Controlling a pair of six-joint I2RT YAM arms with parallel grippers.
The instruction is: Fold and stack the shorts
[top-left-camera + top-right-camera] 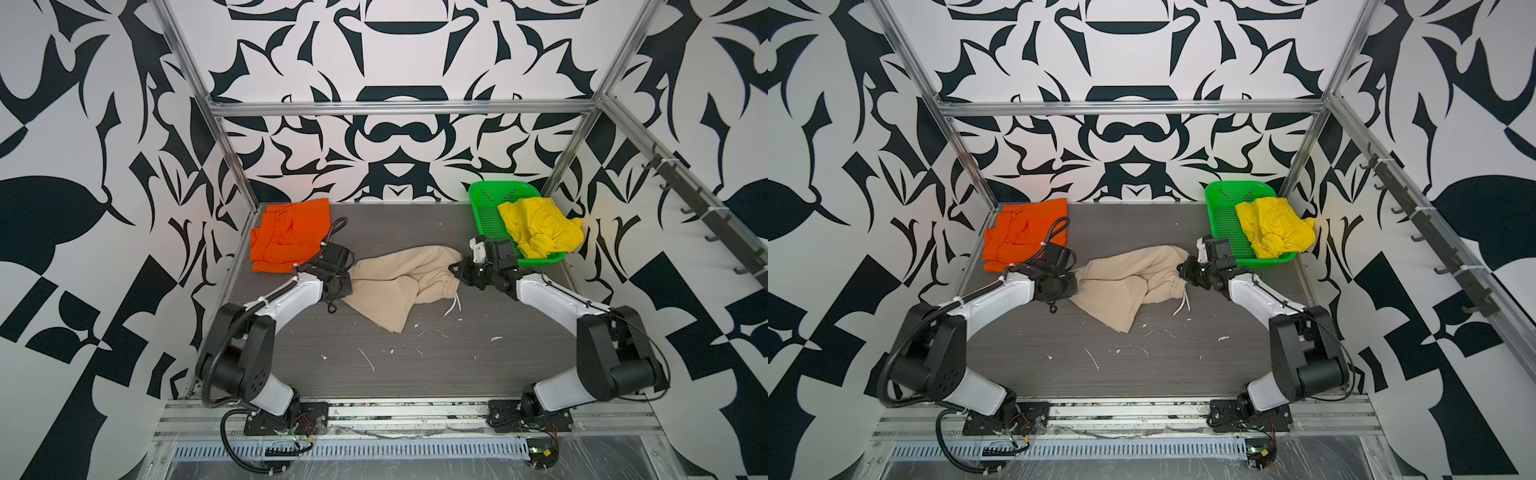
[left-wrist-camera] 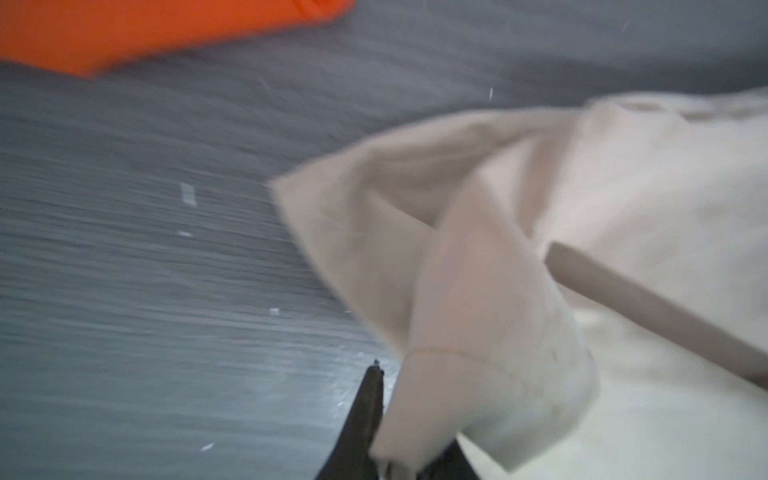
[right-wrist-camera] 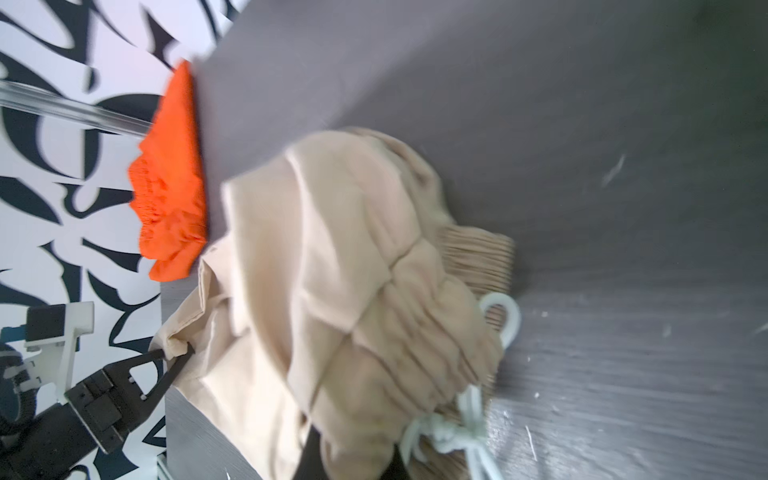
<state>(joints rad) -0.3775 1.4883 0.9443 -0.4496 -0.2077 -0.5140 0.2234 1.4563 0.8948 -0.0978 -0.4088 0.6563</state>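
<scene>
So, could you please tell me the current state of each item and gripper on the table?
orange shorts, folded, lying flat at far left.
beige shorts, rumpled, pinched at both ends.
yellow shorts, crumpled, in the green basket.
green basket, upright.
left gripper, shut on a beige shorts corner.
right gripper, shut on the beige shorts near the waistband.

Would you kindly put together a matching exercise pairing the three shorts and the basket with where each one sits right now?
Things:
1. orange shorts
2. beige shorts
3. yellow shorts
4. green basket

Places:
A. inside the basket, draped over its rim
B. far right corner of the table
C. far left corner of the table
D. middle of the table

Pairs: 1-C; 2-D; 3-A; 4-B
</scene>
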